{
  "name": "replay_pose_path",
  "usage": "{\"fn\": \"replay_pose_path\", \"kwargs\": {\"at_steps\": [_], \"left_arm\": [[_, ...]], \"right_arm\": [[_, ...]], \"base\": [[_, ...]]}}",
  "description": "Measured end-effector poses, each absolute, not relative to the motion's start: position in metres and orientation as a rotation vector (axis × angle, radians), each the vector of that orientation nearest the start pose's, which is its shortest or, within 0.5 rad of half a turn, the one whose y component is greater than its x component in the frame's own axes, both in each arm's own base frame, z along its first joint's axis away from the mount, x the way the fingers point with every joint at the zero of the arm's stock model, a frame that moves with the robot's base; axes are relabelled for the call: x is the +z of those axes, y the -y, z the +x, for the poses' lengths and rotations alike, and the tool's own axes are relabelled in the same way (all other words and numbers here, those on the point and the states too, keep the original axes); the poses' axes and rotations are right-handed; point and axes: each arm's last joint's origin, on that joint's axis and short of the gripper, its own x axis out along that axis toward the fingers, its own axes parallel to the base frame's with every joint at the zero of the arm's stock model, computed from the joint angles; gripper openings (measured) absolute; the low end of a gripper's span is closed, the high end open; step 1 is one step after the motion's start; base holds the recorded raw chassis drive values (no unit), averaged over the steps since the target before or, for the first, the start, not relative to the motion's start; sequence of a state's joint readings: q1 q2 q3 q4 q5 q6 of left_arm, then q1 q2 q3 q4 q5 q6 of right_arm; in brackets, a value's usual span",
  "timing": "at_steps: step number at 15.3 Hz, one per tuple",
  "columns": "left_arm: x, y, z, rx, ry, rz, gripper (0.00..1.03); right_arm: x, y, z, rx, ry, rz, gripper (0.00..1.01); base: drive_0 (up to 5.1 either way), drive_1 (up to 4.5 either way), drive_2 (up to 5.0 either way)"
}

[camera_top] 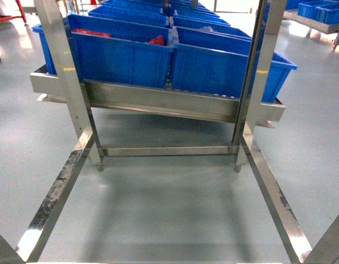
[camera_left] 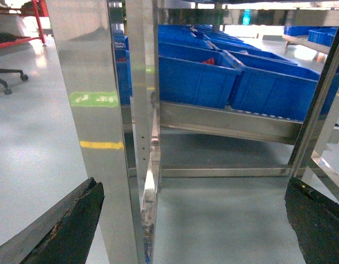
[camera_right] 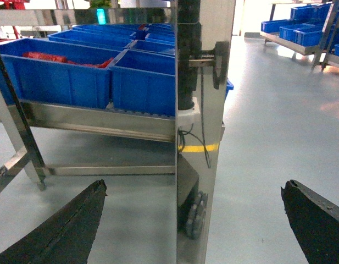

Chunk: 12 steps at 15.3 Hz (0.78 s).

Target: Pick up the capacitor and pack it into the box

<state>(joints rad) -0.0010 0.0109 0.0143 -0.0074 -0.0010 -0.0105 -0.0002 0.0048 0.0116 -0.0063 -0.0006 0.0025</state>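
Note:
Neither the capacitor nor the box shows in any view. The head view shows neither gripper. In the left wrist view my left gripper point(camera_left: 194, 187) is open, its two dark fingers point(camera_left: 65, 228) far apart at the bottom corners, with nothing held. A steel upright point(camera_left: 103, 110) stands in the view between them, above the grey floor. In the right wrist view my right gripper point(camera_right: 194, 187) is open too and holds nothing. Its dark fingers point(camera_right: 312, 220) stand wide apart, and another steel upright point(camera_right: 202, 82) stands in the view between them.
Large blue bins point(camera_top: 213, 66) sit in rows on a slanted steel rack point(camera_top: 158, 102) ahead, some holding red items point(camera_top: 92, 33). Steel frame rails point(camera_top: 54, 203) run along the floor on both sides. More blue bins point(camera_right: 298, 25) stand at the far right.

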Motion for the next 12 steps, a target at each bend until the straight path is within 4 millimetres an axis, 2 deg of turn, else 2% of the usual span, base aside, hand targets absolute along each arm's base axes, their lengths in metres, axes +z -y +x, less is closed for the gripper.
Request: {"fn": "replay_pose_path", "kwargs": {"at_steps": [12], "left_arm": [[0.1671, 0.0001, 0.0975, -0.001, -0.001, 0.001, 0.98]], "right_arm": [[0.1665, 0.0000, 0.0973, 0.000, 0.001, 0.004, 0.98]], "base": [[0.0, 0.00, 0.0]]}}
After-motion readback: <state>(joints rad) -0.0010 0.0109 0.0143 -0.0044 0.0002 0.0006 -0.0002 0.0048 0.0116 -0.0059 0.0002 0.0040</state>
